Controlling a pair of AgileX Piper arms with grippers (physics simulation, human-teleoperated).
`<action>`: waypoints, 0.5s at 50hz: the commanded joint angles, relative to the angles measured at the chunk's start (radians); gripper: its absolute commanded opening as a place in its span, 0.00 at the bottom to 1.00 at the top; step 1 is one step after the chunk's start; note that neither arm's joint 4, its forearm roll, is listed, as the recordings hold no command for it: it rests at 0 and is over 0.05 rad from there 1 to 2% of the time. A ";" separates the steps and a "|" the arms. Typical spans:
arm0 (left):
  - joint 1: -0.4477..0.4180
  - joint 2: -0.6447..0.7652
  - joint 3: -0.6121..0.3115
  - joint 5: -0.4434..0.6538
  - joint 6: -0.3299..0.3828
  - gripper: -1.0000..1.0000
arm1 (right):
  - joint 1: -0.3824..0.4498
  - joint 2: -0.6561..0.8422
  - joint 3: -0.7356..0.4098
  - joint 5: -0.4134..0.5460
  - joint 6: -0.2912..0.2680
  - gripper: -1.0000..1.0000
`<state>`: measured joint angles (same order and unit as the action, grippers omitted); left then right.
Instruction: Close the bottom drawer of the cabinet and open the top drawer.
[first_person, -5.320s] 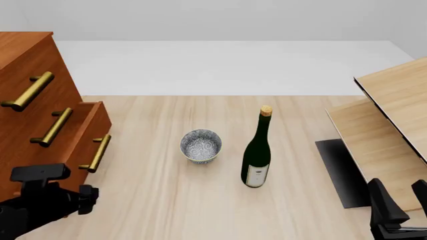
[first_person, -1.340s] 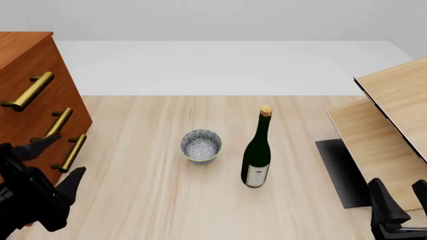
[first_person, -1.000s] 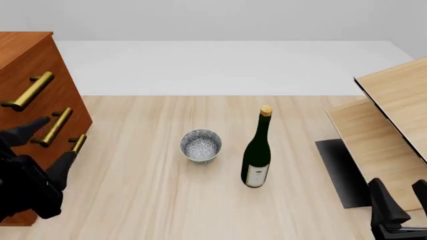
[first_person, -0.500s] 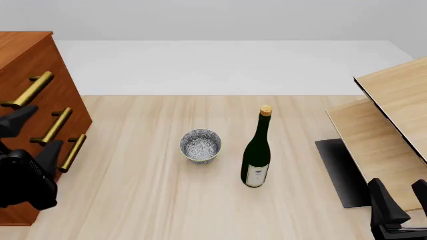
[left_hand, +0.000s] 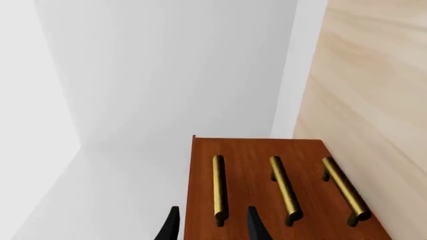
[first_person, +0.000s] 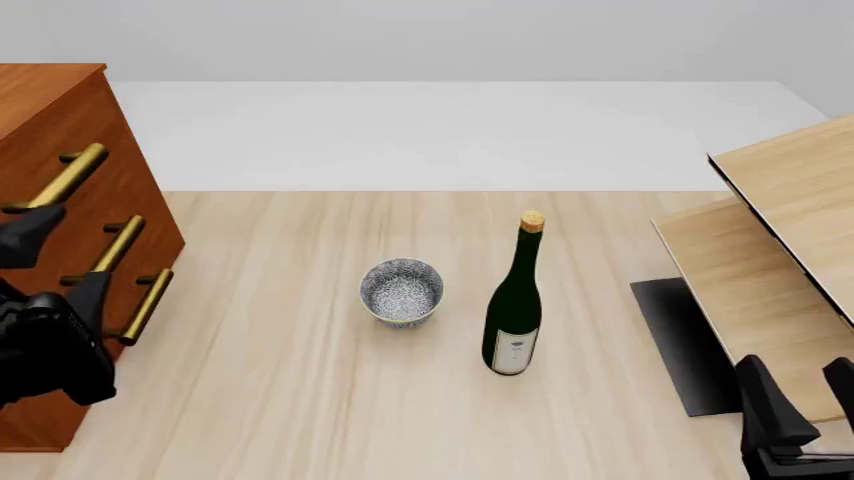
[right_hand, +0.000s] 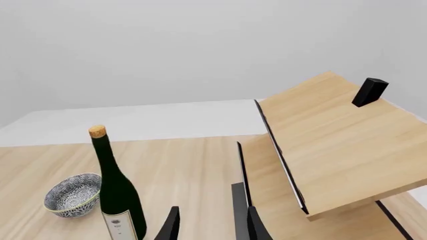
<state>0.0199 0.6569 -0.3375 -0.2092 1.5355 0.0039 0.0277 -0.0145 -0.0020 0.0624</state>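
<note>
The cabinet (first_person: 47, 95) stands at the table's left edge, and all three drawer fronts look flush. The top drawer (first_person: 114, 150) has its brass handle (first_person: 60, 178) highest; the bottom drawer's handle (first_person: 144, 305) is lowest. My left gripper (first_person: 60, 265) is open and empty in front of the drawer fronts. In the left wrist view the cabinet (left_hand: 253, 150) fills the lower part, and the left gripper (left_hand: 212, 227) has its fingers on either side of the near end of the top drawer's handle (left_hand: 218, 190), short of it. The bottom drawer's handle (left_hand: 343, 190) is farthest from it. My right gripper (first_person: 805, 400) is open and empty at the front right; it also shows in the right wrist view (right_hand: 210, 227).
A patterned bowl (first_person: 402, 291) and a dark green wine bottle (first_person: 513, 310) stand mid-table. Pale light-wood furniture (first_person: 787, 230) with a black mat (first_person: 681, 345) beneath it takes up the right side.
The bottom drawer, sticking out five seconds ago, now sits flush. In the last second my open left gripper has moved a little closer to the top drawer's handle. The right arm has not moved.
</note>
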 joint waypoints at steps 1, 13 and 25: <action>0.034 0.058 0.001 -0.064 0.008 1.00 | -0.002 0.006 0.000 -0.006 -0.001 1.00; 0.047 0.111 0.002 -0.116 0.008 1.00 | -0.004 -0.004 -0.001 0.003 -0.002 1.00; 0.073 0.144 -0.015 -0.138 0.006 1.00 | -0.002 -0.007 -0.001 0.006 -0.005 1.00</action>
<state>0.0733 0.7711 -0.3422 -0.3244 1.5434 0.0014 0.0235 -0.0157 0.0017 0.0594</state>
